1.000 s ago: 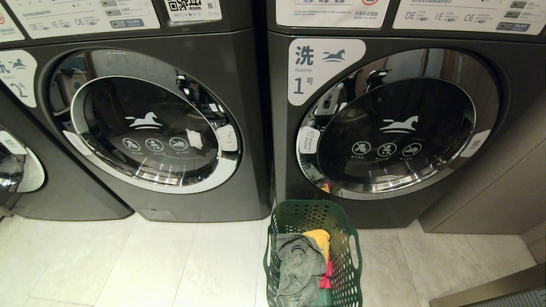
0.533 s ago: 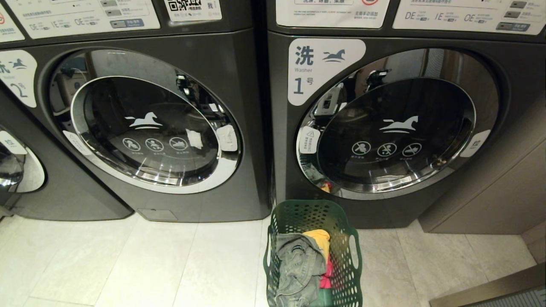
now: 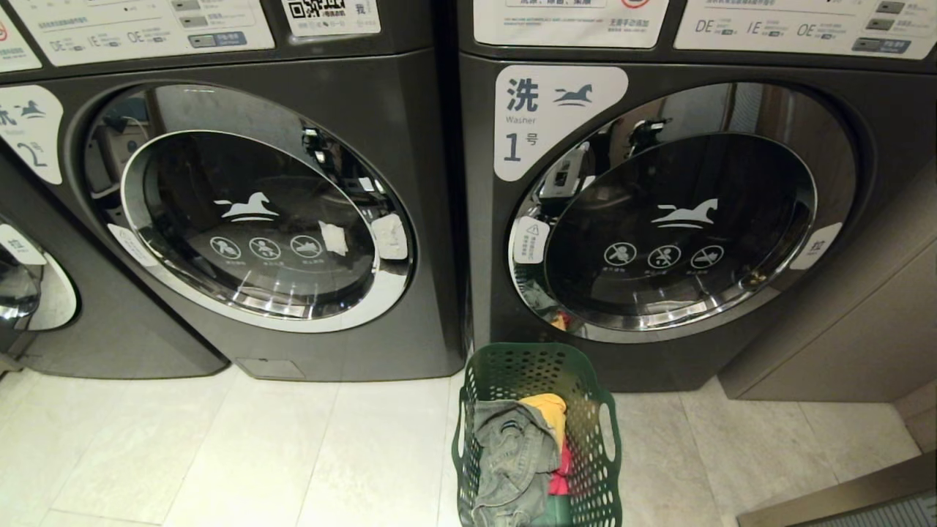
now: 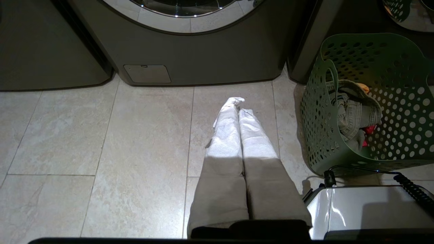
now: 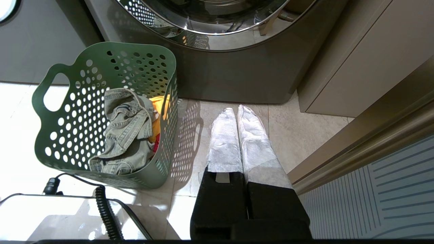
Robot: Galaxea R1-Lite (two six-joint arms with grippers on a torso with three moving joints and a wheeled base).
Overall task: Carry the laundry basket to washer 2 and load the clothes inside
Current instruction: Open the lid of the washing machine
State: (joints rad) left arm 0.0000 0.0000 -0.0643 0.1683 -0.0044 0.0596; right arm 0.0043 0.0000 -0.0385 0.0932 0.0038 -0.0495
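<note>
The dark green laundry basket [image 3: 538,432] stands on the tile floor in front of washer 1 [image 3: 659,219]. In it lie the clothes: grey-green denim trousers [image 3: 509,457], a yellow piece [image 3: 547,408] and a red-pink piece [image 3: 560,472]. Washer 2 [image 3: 249,212] is to the left, its round door closed. Neither arm shows in the head view. My left gripper [image 4: 239,105] hangs shut and empty over bare floor, left of the laundry basket [image 4: 359,101]. On the other side of the laundry basket [image 5: 105,112], my right gripper [image 5: 235,110] is also shut and empty.
A third washer [image 3: 29,285] shows at the far left edge. A beige cabinet [image 3: 842,322] and a sill [image 3: 842,498] close off the right side. My white base [image 5: 61,217] with a coiled black cable [image 5: 105,213] sits just behind the basket. Open tile floor [image 3: 219,454] lies before washer 2.
</note>
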